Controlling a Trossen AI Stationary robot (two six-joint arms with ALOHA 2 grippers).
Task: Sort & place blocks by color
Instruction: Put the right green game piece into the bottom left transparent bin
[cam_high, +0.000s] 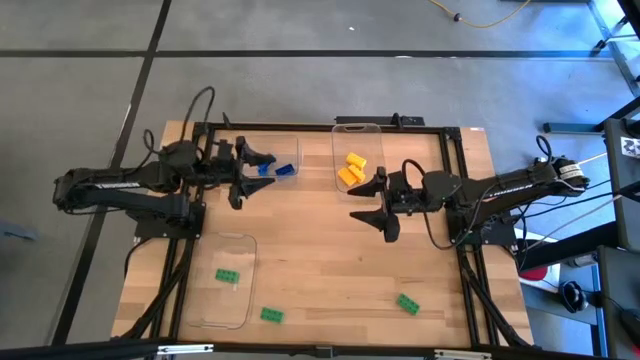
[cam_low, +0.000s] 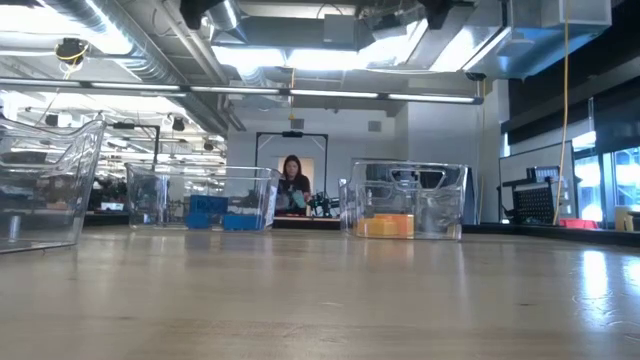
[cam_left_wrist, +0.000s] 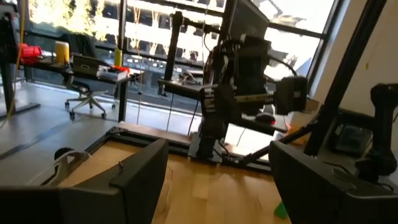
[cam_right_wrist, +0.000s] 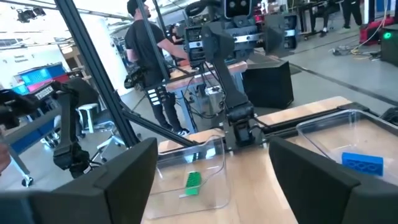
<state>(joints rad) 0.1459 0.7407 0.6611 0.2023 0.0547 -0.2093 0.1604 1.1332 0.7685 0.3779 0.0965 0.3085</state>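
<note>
In the high view my left gripper (cam_high: 250, 178) hovers open beside the far-left clear tray (cam_high: 292, 152), which holds two blue blocks (cam_high: 276, 169). My right gripper (cam_high: 366, 198) is open near the far-middle tray (cam_high: 357, 128), which holds yellow blocks (cam_high: 352, 168). One green block (cam_high: 227, 276) lies in the near-left tray (cam_high: 226, 320). Two more green blocks (cam_high: 271, 315) (cam_high: 407, 303) lie flat on the table. The right wrist view shows a green block (cam_right_wrist: 193, 182) in its tray and a blue block (cam_right_wrist: 362, 163). The low view shows the blue blocks (cam_low: 210, 212) and the yellow blocks (cam_low: 385, 226) through the tray walls.
The wooden table (cam_high: 330, 260) has a dark frame along its edges. The bases of both arms stand at its left and right sides. A person (cam_low: 292, 185) shows in the room beyond the far edge, and another person (cam_right_wrist: 146, 43) stands at another table. The middle of the table is bare wood.
</note>
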